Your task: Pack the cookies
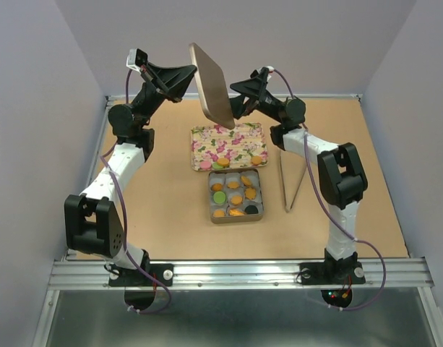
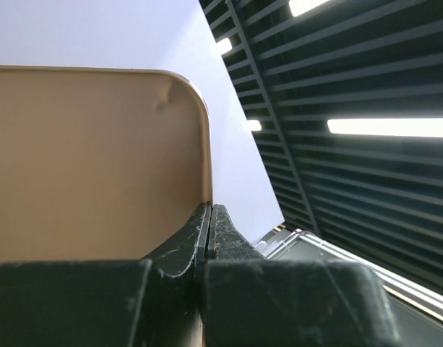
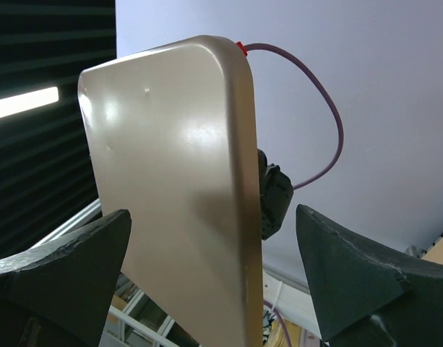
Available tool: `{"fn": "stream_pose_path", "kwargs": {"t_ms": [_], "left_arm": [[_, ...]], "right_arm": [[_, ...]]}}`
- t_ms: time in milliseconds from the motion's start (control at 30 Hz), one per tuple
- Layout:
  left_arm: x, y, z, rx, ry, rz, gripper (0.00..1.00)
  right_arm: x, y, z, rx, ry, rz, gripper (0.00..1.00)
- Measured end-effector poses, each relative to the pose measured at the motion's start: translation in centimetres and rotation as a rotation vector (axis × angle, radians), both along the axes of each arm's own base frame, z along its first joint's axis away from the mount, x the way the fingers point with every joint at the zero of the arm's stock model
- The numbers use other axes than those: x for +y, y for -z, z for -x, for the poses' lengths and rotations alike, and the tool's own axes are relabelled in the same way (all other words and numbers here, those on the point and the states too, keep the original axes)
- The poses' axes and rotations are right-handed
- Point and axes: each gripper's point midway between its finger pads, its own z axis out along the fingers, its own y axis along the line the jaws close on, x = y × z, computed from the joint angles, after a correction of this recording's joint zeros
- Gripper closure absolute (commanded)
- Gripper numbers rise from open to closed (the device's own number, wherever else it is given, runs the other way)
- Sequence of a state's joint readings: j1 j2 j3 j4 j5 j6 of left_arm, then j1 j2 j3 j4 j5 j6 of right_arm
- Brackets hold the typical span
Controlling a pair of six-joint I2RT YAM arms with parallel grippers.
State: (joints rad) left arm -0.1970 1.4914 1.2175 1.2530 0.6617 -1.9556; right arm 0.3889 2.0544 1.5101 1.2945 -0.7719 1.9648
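Overhead, my left gripper (image 1: 193, 74) was pressed shut on the long edge of a gold lid (image 1: 212, 83), which it held raised above the far part of the table (image 1: 156, 181). My left wrist view showed the two fingertips (image 2: 209, 220) pinching the rim just below a rounded corner of the lid (image 2: 98, 166). My right gripper (image 1: 235, 100) stood spread wide. In its wrist view the lid (image 3: 178, 181) rose between the two fingers (image 3: 76, 267) without visibly touching either.

The cookies (image 1: 235, 196) were held by neither gripper. They lay on the table, well below both grippers and nearer to my bases. Most sat in the compartments of an open tin (image 1: 209, 196), three rows of three: chiefly orange discs, one green at the left of the middle row, one dark at the near right corner. A few more, orange and green, lay along the near edge of a floral tray (image 1: 228, 137), which sat just beyond the tin.

Being round, the cookies showed no long axis; most lay flat, faces up, though I could not tell whether any leaned in its compartment. The tray's long side ran left to right. A pair of metal tongs (image 1: 293, 184) lay to the right of the tin, apart from it.
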Motion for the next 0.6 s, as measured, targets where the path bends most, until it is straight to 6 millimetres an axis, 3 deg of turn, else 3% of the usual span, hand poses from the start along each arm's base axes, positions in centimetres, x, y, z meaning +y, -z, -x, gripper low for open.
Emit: {"fn": "stream_pose_path", "kwargs": {"t_ms": [133,467,600], "left_arm": [[0.2,-0.2,-0.2,0.014,0.001,0.017,1.0],[0.2,1.3,-1.0,0.054,-0.009,0.025,1.0],[0.3,1.7,-1.1,0.059,-0.013,0.027,1.0]], "right_arm": [[0.5,0.3,0.2,0.006,-0.011,0.004,0.01],[0.6,0.4,0.3,0.022,-0.024,0.003,0.42],[0.6,0.6,0.2,0.034,-0.023,0.004,0.55]]}}
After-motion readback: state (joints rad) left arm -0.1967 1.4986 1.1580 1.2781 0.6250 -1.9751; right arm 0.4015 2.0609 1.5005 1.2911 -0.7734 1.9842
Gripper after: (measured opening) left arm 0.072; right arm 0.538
